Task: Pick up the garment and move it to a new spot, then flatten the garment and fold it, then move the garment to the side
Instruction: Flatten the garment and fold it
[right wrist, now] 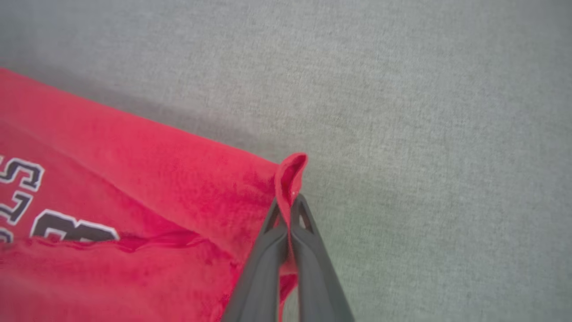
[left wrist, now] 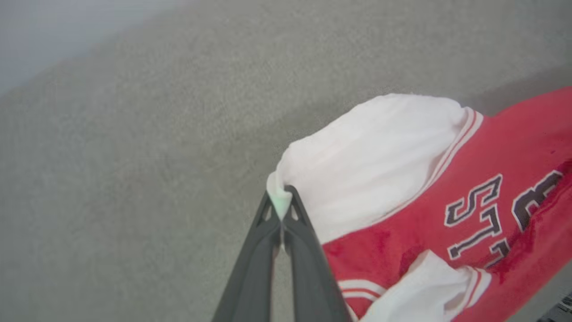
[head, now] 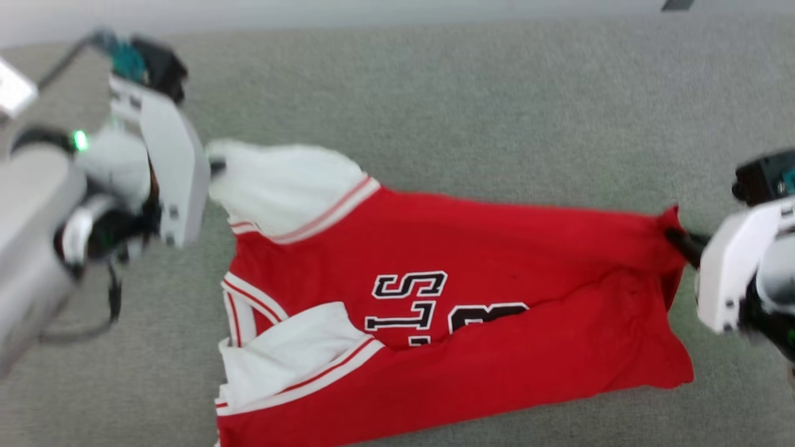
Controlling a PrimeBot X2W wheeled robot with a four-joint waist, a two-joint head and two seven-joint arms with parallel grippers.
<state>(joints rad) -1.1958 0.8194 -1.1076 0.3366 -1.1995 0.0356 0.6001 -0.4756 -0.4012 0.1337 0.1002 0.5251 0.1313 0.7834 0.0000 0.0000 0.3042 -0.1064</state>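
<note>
The garment [head: 497, 261], a red jersey T-shirt with white sleeves and black-white lettering, lies stretched sideways across the grey surface, its near part folded over the letters. My left gripper [head: 216, 166] is shut on the tip of the far white sleeve [left wrist: 371, 156]; the left wrist view shows the pinched white cloth between the fingertips of that gripper [left wrist: 281, 201]. At the right, my right gripper [head: 677, 239] is shut on the far corner of the red hem [right wrist: 290, 174], which stands up between the dark fingers [right wrist: 308, 250].
Grey carpet-like surface [head: 435, 87] spreads all around the shirt. A pale wall strip [head: 310, 12] runs along the far edge. The second white sleeve [head: 292, 354] lies folded near the front left.
</note>
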